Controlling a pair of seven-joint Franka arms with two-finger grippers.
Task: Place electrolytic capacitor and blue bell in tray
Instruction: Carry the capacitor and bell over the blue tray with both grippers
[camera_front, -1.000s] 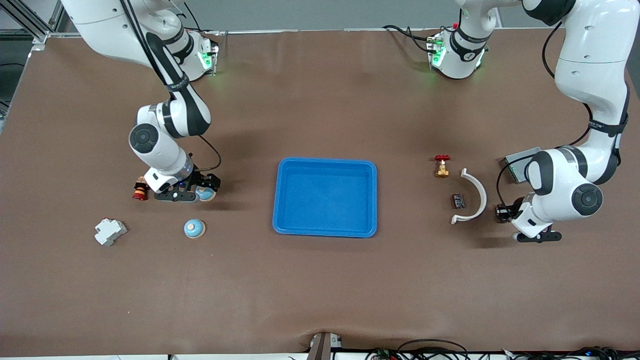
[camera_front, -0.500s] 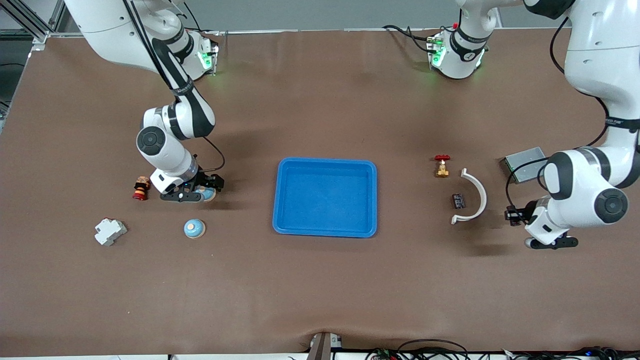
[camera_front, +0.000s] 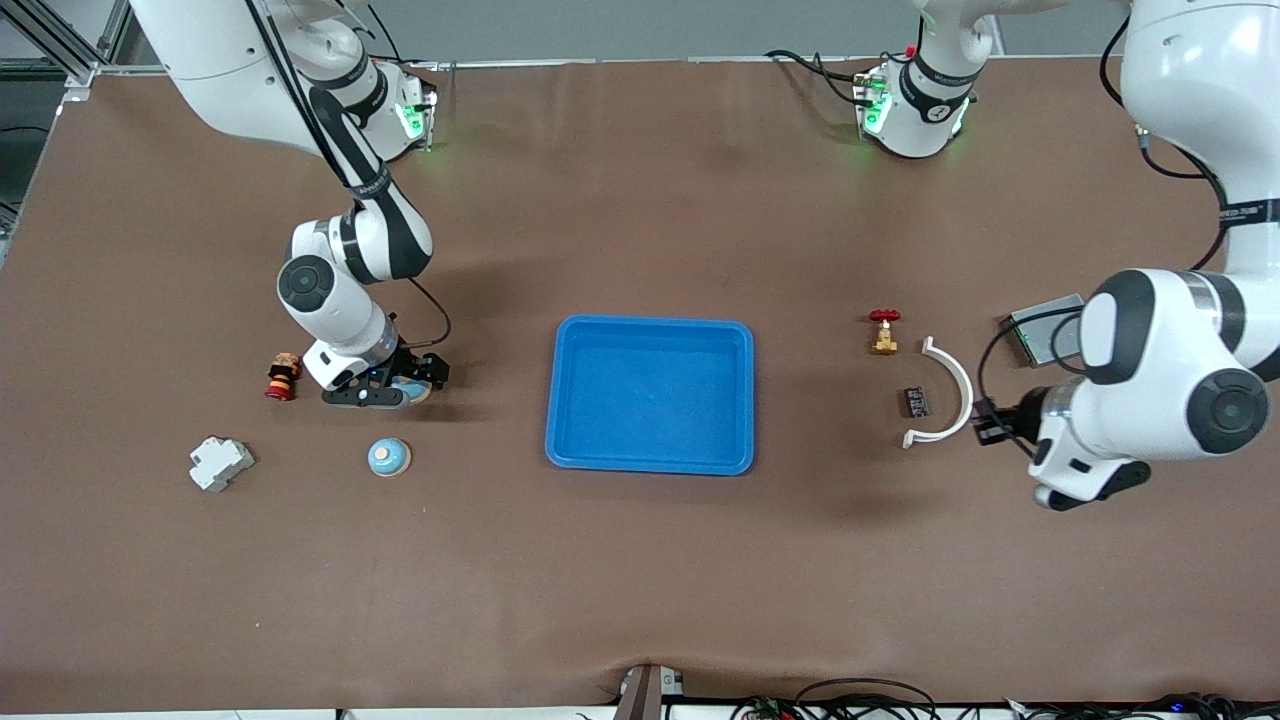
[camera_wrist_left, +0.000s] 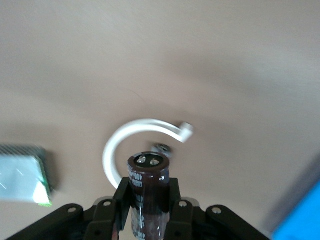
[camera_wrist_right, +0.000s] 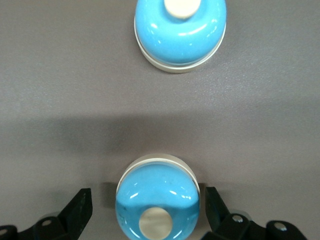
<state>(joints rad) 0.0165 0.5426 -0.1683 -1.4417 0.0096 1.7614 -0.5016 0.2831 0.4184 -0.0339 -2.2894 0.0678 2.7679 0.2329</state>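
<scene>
Left wrist view is showing you the left gripper clenching a dark brown, cylindrical capacitor. Your right gripper is straddling, released, a glossy blue bell.

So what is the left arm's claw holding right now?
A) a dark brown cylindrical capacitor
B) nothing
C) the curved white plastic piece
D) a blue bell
A: in the left wrist view the left claw is shut on the dark brown cylindrical capacitor.
</scene>
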